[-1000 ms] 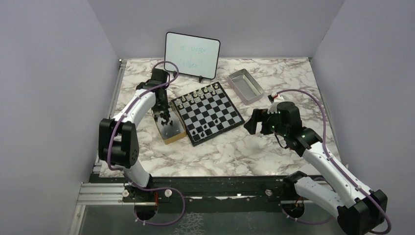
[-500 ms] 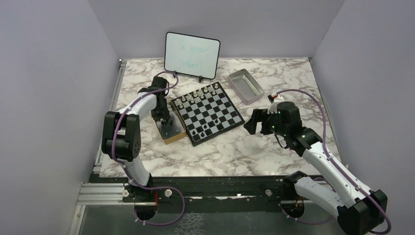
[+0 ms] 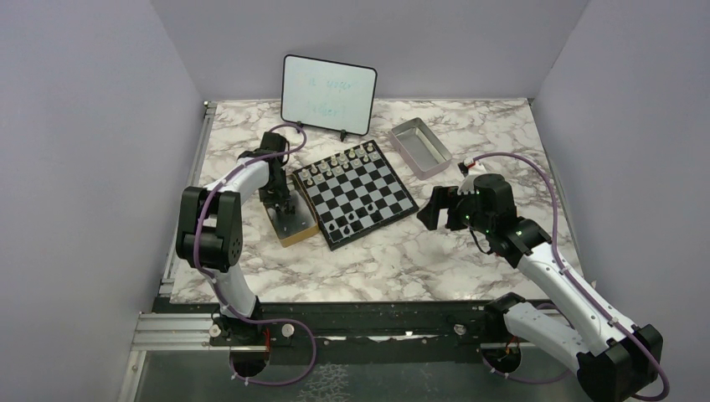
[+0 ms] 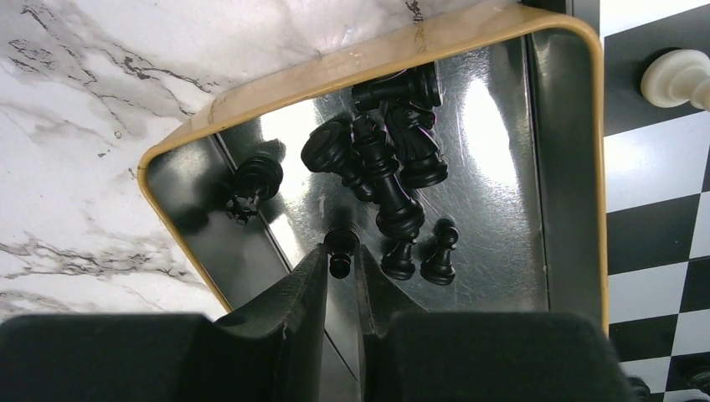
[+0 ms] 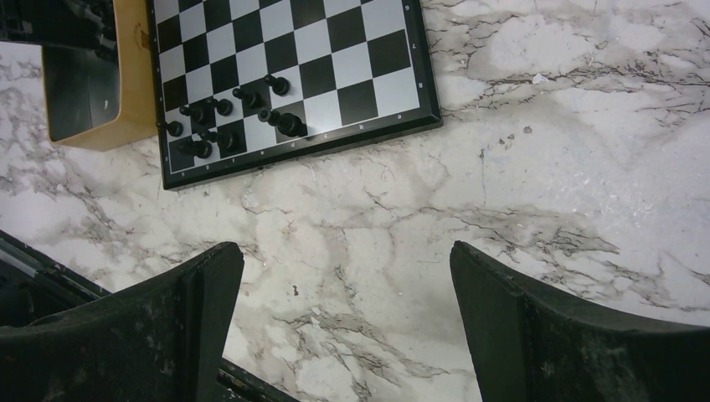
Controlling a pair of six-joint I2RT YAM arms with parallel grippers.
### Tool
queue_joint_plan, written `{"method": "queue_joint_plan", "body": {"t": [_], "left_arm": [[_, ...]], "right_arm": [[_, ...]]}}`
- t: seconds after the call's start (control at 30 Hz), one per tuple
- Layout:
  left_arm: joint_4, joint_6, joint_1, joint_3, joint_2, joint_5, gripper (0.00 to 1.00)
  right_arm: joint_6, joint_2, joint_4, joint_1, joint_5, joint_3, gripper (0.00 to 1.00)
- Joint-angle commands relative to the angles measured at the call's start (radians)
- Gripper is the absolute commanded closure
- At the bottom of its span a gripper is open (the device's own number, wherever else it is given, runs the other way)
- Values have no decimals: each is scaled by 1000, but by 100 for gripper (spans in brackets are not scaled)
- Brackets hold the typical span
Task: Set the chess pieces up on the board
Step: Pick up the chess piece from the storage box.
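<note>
Your marble counter (image 3: 402, 260) carries a whiteboard (image 3: 328, 94) propped at 12 o'clock. The board (image 3: 368, 180) lies mid-counter, turned at an angle. A grey tray (image 3: 421, 146) sits at 2 o'clock from it, and a tan box (image 3: 299, 236) touches its side at 8 o'clock.

Your right gripper (image 5: 347, 251) hangs above bare counter at 3 o'clock from the board. Its jaws are spread wide and hold nothing.

Your left gripper (image 4: 341, 260) is down inside the box. Its jaws stand narrow, one on each side of a black pawn (image 4: 341, 244). Whether they pinch it you cannot tell from here.

White pieces (image 3: 339, 161) line the board's far edge, at 11 o'clock. A few black pieces (image 5: 226, 117) stand clustered at the board's near corner, at 7 o'clock.

More black pieces (image 4: 393, 159) lie heaped in the box, at 1 o'clock from the jaws. Two small ones (image 4: 419, 251) lie just beside the jaws at 3 o'clock. One more (image 4: 251, 184) lies apart at 10 o'clock.
</note>
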Motion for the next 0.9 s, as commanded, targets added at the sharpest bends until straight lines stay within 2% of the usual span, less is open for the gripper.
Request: {"method": "queue_joint_plan", "body": {"t": [0.0,0.27,0.63,0.87], "left_arm": [[13,16,6,17,1,16,83],[5,19,7,23,-6,31,94],[-56,4,5,68,-111,49,94],[-111,0,-15,157,-135,74,94]], "right_arm": [[-3,-7,25,-7,-8,-5,0],[6,-22,25,-8,1,-6,0],[24,-22,54,-8,-62,-33,0],[28,-20,63,-8,-73,-34,0]]}}
